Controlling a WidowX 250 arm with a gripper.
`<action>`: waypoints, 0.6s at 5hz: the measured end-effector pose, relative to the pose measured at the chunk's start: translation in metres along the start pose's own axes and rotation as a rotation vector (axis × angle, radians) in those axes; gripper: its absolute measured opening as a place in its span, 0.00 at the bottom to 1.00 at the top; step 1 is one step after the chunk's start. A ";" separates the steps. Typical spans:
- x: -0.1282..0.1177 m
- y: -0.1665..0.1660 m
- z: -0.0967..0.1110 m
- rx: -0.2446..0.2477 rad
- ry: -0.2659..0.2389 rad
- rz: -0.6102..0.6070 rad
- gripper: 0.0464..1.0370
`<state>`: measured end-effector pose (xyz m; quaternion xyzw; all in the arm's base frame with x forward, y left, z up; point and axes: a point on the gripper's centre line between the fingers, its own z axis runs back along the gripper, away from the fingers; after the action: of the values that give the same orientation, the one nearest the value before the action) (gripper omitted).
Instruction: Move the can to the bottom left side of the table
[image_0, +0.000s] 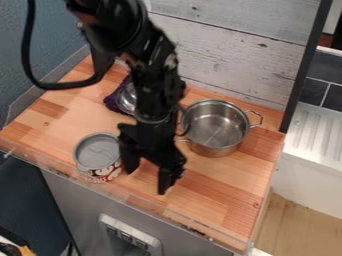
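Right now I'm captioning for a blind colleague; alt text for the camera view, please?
Open black gripper hangs over a wooden table, between a can at image left and a steel pot at right; a metal lid behind.

whitewashed plank wall (234, 45), blue-grey side wall (57, 30)

One can (100, 156), one pot (215, 131), one lid (125, 99), one cloth (111, 102)

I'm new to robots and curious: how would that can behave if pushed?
The can has a stiff-looking wall, so it probably won't squash. Standing upright, it would likely slide; knocked over, its round side might let it roll.
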<state>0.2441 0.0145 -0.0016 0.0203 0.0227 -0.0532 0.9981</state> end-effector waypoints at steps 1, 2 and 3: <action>0.005 0.021 -0.009 -0.013 0.019 0.047 0.96; 0.011 0.053 -0.010 -0.015 0.035 0.105 0.96; 0.009 0.086 -0.010 -0.014 0.078 0.135 0.96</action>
<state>0.2616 0.0993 -0.0092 0.0171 0.0606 0.0154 0.9979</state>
